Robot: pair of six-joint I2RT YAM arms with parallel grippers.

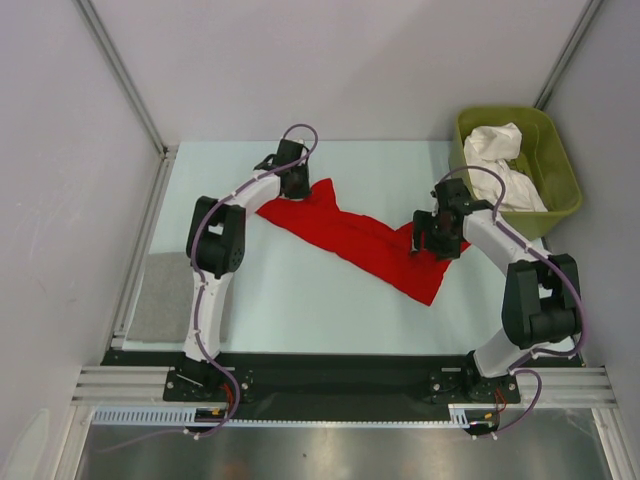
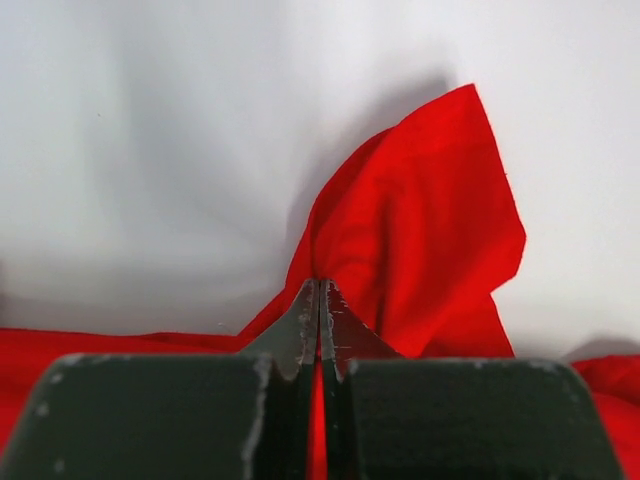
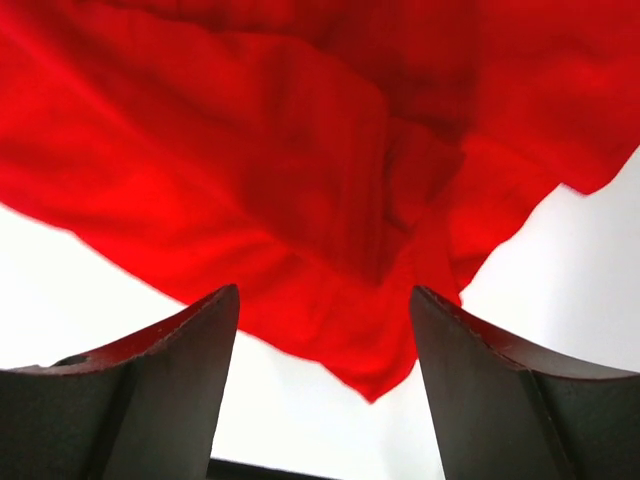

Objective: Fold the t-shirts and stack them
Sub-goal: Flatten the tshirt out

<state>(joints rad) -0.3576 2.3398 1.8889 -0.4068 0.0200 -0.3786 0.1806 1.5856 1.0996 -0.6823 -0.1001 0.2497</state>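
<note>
Red shirt [image 1: 350,238] lies crumpled in a diagonal strip across the middle of the worktop [image 1: 300,310], far-left to near-right; white shirts [image 1: 505,160] are bunched in the green tub [image 1: 568,172] at the far right corner. Left hand [image 2: 320,292] is clamped on the red shirt's far-left end, fingers together with a sliver of cloth pinched between them and fabric tented up just past the tips. Right hand [image 3: 325,300] has its fingers apart, low over the shirt's right end, cloth under the gap, not gripping; grey pad [image 1: 165,300] sits at the worktop's left edge beside the left arm.
</note>
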